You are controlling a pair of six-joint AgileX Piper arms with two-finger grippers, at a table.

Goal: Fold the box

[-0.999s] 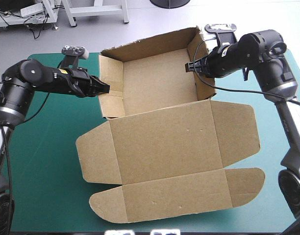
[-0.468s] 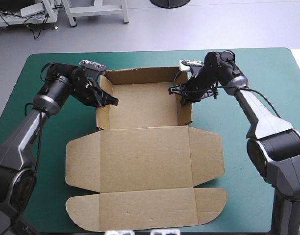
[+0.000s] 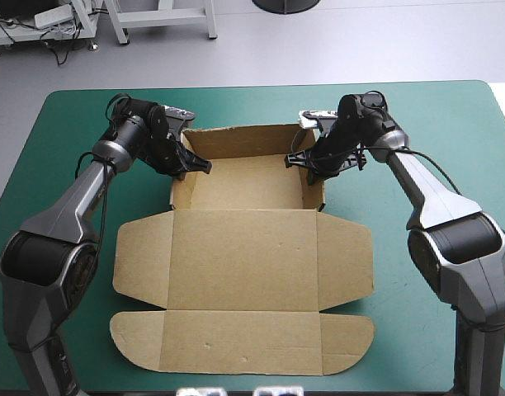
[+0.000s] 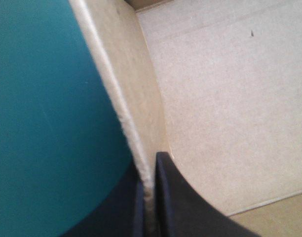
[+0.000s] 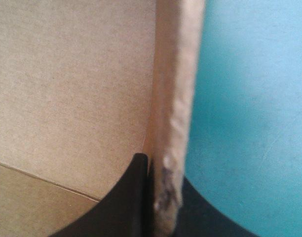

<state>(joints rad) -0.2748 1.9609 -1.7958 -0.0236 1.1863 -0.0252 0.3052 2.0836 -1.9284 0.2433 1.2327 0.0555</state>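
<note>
The high view looks forward and down from above and behind the robot, far enough off to take in the whole teal-green cover (image 3: 236, 103) and the brown box (image 3: 244, 247). Each wrist view looks along its own fingers from very near: the left gripper (image 4: 148, 170) pinches one side wall between them, the right gripper (image 5: 162, 170) the opposite wall. The high view shows both those walls, each wrist view only its own.
</note>
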